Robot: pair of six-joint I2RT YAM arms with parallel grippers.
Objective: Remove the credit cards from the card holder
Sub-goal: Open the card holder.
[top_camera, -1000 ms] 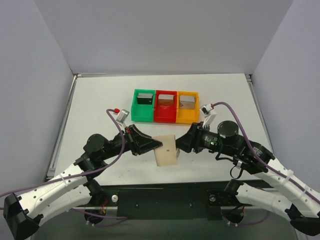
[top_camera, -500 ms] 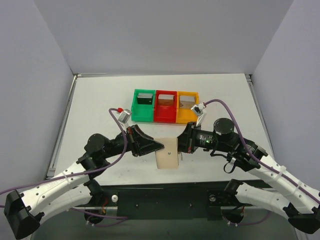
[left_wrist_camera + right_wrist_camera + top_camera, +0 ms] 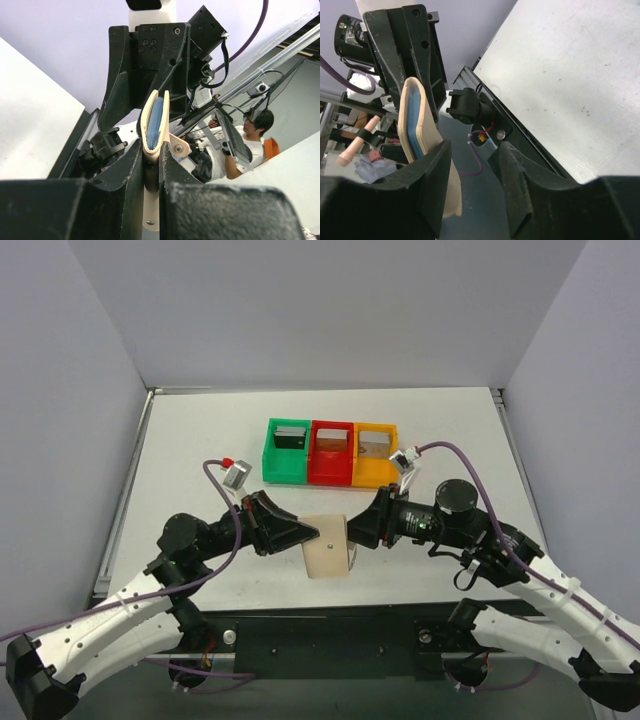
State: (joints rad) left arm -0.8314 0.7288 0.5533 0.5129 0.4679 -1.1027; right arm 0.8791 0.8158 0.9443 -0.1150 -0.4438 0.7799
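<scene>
1. Between the two claws, over the near edge of the table [image 3: 200, 440]: holder [image 3: 327, 546], tan, folded nearly shut
2. Left claw [image 3: 305, 536]: almost closed, fingers [image 3: 125, 185] clamped on one edge of the holder
3. Straight out from the left claw's tips the holder [image 3: 154, 125] stands edge-on, blue lining showing in the fold
4. Right claw [image 3: 356, 531]: jaws parted, gripping nothing; it faces the left claw from the holder's other side
5. Holder [image 3: 415, 120] lies just beyond the tip of one right finger, partly hidden behind it; the other finger [image 3: 520, 190] stands clear of it
6. Beyond both claws, well apart from them: green bin [image 3: 283, 472], red bin [image 3: 330, 474], orange bin [image 3: 373, 474], touching in a row
7. One card per bin: dark card [image 3: 290, 436], brown card [image 3: 331, 441], grey card [image 3: 375, 444]
8. Whether any card sits inside the holder: cannot tell
</scene>
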